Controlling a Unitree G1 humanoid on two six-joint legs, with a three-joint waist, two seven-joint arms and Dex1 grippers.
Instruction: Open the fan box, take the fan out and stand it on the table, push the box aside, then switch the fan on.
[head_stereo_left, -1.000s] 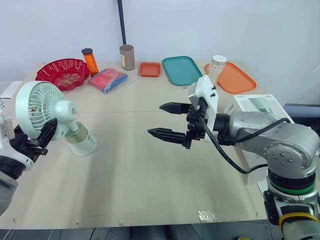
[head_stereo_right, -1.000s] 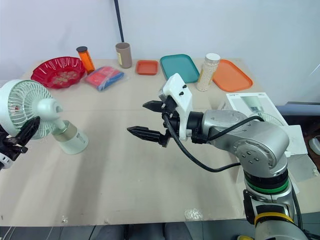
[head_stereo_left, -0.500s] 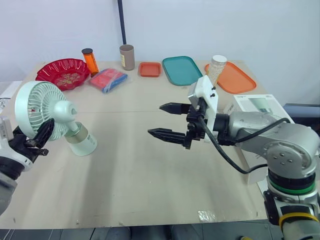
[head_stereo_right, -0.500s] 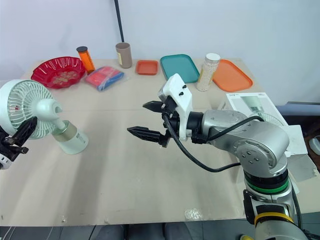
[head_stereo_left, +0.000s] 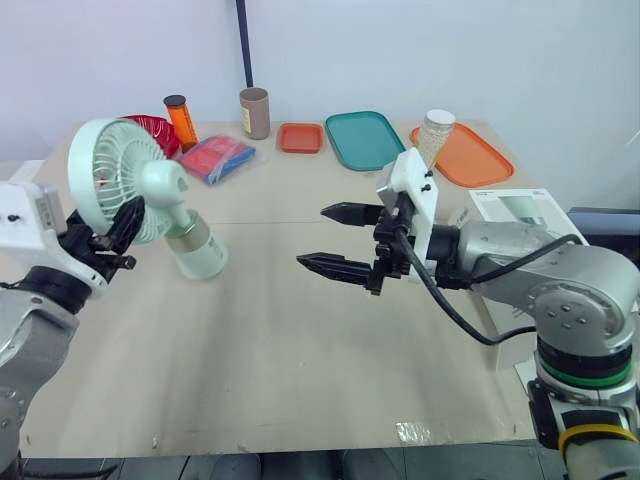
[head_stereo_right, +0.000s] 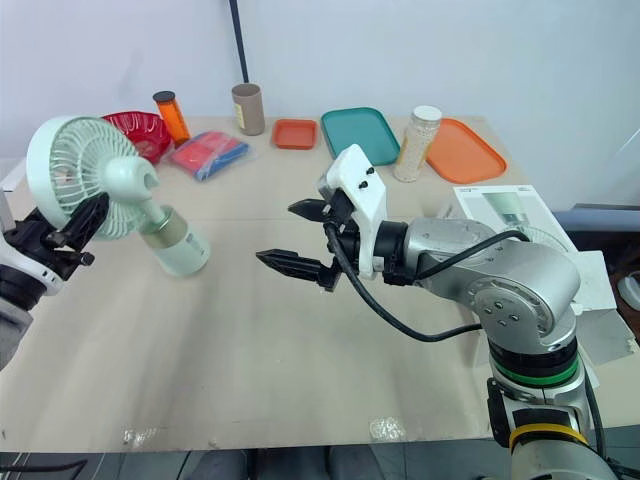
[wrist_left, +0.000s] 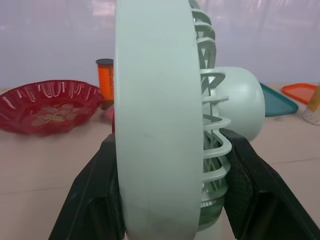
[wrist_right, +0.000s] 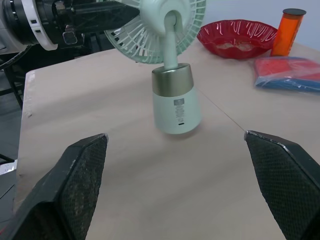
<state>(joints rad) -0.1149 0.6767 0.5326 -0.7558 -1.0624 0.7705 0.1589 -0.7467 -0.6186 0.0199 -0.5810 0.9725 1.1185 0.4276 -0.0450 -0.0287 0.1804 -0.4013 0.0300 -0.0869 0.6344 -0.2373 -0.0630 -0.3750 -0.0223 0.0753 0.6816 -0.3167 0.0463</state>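
A pale green fan (head_stereo_left: 120, 180) with a round grille and a white base (head_stereo_left: 198, 255) is held tilted over the table's left part. My left gripper (head_stereo_left: 108, 238) is shut on the fan's head, its black fingers (wrist_left: 95, 200) pressing both faces of the grille (wrist_left: 160, 125). I cannot tell whether the base touches the table. My right gripper (head_stereo_left: 311, 237) stands open above the table's middle, pointing toward the fan (wrist_right: 175, 100), nothing between its fingers (wrist_right: 75, 175). The white fan box (head_stereo_left: 510, 215) lies at the table's right edge behind my right arm.
Along the far edge stand a red bowl (head_stereo_left: 150, 128), an orange bottle (head_stereo_left: 181, 122), a brown tube (head_stereo_left: 254, 113), a blue and red packet (head_stereo_left: 215, 158), a small orange tray (head_stereo_left: 300, 138), a teal tray (head_stereo_left: 363, 140), a jar (head_stereo_left: 433, 137) and an orange tray (head_stereo_left: 462, 155).
My left gripper has carried the fan up and to the right, further in over the table. The right arm has stayed where it was.
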